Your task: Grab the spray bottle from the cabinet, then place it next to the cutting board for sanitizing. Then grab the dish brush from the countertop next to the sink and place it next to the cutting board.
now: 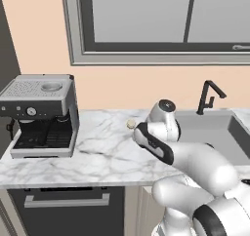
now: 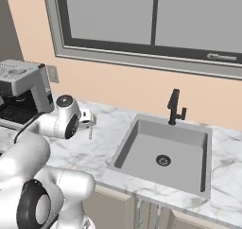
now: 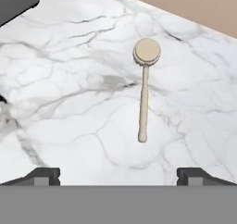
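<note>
One small dish brush with a thin pale beige stick handle and a round light head (image 3: pixel 144 86) lies flat on the white grey-veined marble countertop (image 1: pixel 97 152). In the hand view its full length shows, head toward the peach wall, handle end toward the camera, right of the middle between the two dark finger tips of the two-finger gripper (image 3: pixel 118 176). Those tips stand wide apart, released, touching nothing, above the slab and short of the handle end.

In the left base view the brush shows as no more than its round head, just left of the white arm's wrist and left of the sink; the handle is hidden behind the arm. In the right base view the handle shows as a thin pale stick below the hand, and the head cannot be made out.

One sunken grey metal sink basin (image 2: pixel 165 152) with one dark curved faucet (image 2: pixel 175 107) at its far rim lies to the right of the brush. The right base view shows the basin's drain; the left base view does not.

One silver and black espresso machine (image 1: pixel 41 115) stands at the left end of the countertop, well apart from the brush. One grey-framed window (image 1: pixel 161 23) sits in the wall above. One dark appliance front with a grey bar handle (image 1: pixel 66 201), under the counter, appears in the left base view.
</note>
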You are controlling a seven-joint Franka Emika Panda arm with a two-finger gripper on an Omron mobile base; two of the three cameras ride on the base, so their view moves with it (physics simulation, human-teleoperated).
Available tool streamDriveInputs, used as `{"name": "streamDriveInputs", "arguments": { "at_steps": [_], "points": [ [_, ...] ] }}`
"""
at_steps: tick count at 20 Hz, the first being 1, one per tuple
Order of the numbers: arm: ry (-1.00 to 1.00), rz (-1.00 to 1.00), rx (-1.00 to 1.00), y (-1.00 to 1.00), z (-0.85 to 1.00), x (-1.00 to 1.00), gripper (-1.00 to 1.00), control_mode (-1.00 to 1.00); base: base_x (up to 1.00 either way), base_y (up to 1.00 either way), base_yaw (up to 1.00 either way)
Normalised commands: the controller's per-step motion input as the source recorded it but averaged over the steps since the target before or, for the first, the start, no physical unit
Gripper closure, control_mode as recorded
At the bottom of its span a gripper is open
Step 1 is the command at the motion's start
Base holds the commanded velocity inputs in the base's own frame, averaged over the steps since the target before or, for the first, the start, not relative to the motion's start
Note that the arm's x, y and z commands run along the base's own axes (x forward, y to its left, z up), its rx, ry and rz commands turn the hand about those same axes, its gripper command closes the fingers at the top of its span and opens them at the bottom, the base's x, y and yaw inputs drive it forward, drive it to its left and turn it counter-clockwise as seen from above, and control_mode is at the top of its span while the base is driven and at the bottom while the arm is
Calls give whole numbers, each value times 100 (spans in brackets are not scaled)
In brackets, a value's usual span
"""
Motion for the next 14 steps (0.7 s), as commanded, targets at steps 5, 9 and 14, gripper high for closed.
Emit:
{"name": "streamDriveInputs", "arguments": {
  "at_steps": [5,9,14],
  "points": [
    [5,0,-1,0,-26,76,-100,-100,0,0,0],
    [10,0,0,0,-11,55,-100,-100,0,0,0],
    [11,0,0,0,-22,55,-100,-100,0,0,0]
  ]
}}
